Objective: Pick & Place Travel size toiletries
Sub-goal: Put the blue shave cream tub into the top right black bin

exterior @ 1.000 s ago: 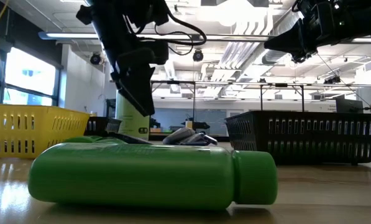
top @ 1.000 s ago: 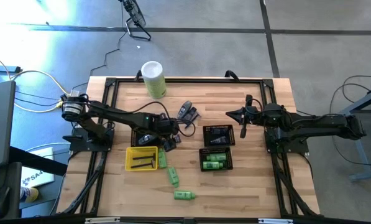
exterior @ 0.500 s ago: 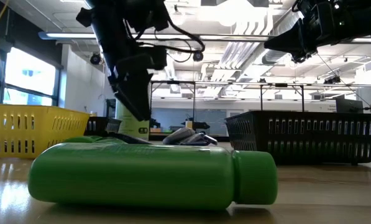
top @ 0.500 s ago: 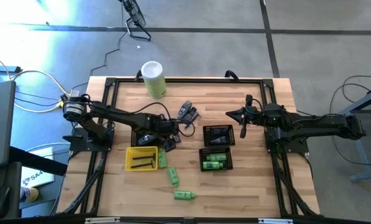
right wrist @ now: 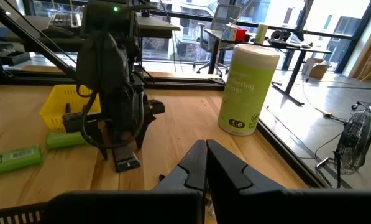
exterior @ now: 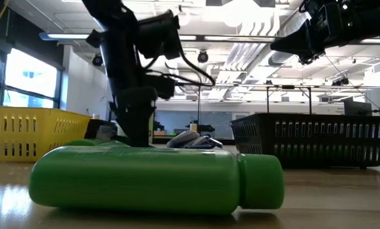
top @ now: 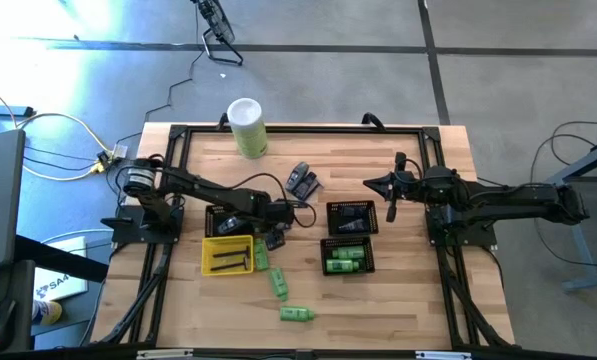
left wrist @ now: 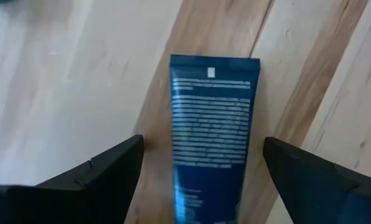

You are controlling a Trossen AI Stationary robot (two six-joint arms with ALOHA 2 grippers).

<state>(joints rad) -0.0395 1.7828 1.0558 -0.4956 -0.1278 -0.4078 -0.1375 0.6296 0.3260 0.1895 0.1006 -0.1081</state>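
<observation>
While the left gripper hangs wide open, the blue tube lies flat right between its fingers, pointing straight ahead. The right gripper (pinched closed, holding nothing) waits far off.

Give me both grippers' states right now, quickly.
Left gripper: open, fingers on either side of the dark blue tube lying on the table, not gripping it.
Right gripper: shut, empty, raised beside the black baskets.

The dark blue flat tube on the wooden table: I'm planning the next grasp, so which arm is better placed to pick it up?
Left. The left gripper is open directly over the dark blue flat tube, fingers either side. The right gripper is shut, raised beyond the black mesh baskets.
</observation>
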